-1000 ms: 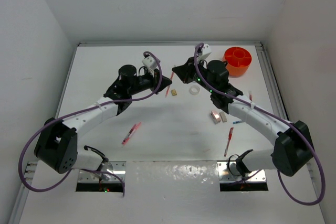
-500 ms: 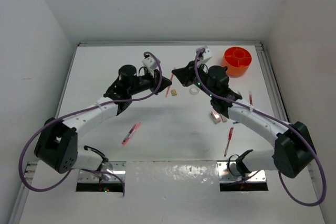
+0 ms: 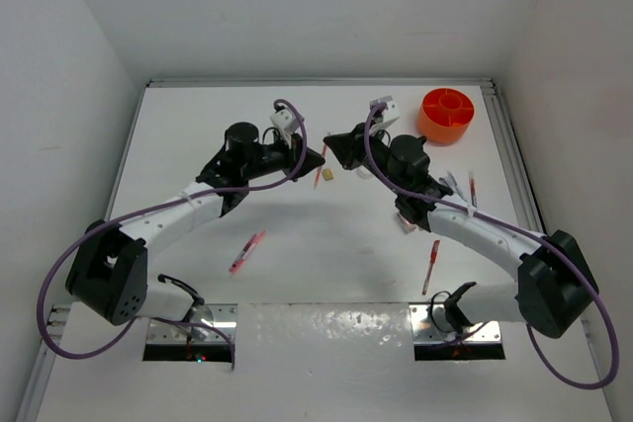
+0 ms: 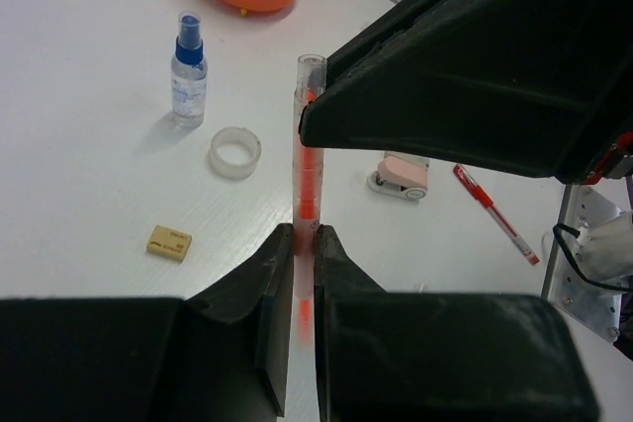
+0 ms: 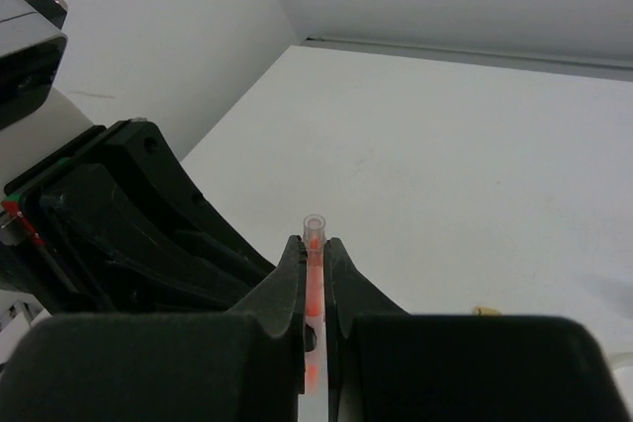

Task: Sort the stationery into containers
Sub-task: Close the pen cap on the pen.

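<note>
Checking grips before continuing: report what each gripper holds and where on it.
Both are shut on one red pen: the left gripper clamps its barrel, the right gripper pinches it just below the clear end.

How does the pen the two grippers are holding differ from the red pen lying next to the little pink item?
The held pen has a clear barrel with red-orange inside; the red pen looks solid red. The held pen is clamped by the left gripper on its barrel and the right gripper just below the clear end; the red pen lies flat on the table, untouched. Both are thin and straight.
</note>
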Motion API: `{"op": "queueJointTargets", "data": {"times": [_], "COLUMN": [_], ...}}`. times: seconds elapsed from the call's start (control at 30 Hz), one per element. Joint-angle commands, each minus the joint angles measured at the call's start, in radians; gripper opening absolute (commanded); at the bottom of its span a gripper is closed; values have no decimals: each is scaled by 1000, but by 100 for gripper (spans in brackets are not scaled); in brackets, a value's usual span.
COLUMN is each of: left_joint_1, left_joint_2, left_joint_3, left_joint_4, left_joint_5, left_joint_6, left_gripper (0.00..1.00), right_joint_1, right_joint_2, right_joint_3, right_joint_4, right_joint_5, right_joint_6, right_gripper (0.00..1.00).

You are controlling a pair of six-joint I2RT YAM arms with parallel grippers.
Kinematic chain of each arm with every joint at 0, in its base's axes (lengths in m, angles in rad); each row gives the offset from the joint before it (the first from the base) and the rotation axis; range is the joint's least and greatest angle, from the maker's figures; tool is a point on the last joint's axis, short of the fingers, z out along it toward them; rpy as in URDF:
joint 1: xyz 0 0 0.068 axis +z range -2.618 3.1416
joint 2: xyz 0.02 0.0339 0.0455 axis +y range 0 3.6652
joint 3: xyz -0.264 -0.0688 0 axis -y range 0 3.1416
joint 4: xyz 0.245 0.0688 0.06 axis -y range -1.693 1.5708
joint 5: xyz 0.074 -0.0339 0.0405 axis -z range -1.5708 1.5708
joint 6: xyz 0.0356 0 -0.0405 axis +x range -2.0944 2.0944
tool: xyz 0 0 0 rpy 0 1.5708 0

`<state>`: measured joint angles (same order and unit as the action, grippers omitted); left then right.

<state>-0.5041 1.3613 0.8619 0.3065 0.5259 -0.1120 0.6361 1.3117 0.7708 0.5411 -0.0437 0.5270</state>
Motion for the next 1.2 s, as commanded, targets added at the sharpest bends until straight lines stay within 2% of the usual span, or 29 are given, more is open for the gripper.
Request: {"op": "queueJointTargets", "data": {"times": [0.0, 0.57, 0.9, 1.17], "left_joint_1": [19, 27, 24, 21], "left_joint_2": [-28, -34, -48, -50], "left_joint_3": [89, 75, 61, 58], "left_joint_4": [253, 237, 229, 212], "left_joint_5": [-40, -73, -92, -87], "left_joint_6": [-2, -2, -11, 35], "left_gripper": [0, 0, 0, 0], "right_joint_1": [50, 86, 96, 109], "right_joint_2": [38, 46, 58, 43], "right_joint_3": [-67, -117, -70, -104], "right_joint_4": [-158, -188, -228, -239], "right_joint_5": [-64, -35, -41, -10], "right_joint_6": [5, -10, -53, -55], "right_gripper": [0, 0, 0, 0]}}
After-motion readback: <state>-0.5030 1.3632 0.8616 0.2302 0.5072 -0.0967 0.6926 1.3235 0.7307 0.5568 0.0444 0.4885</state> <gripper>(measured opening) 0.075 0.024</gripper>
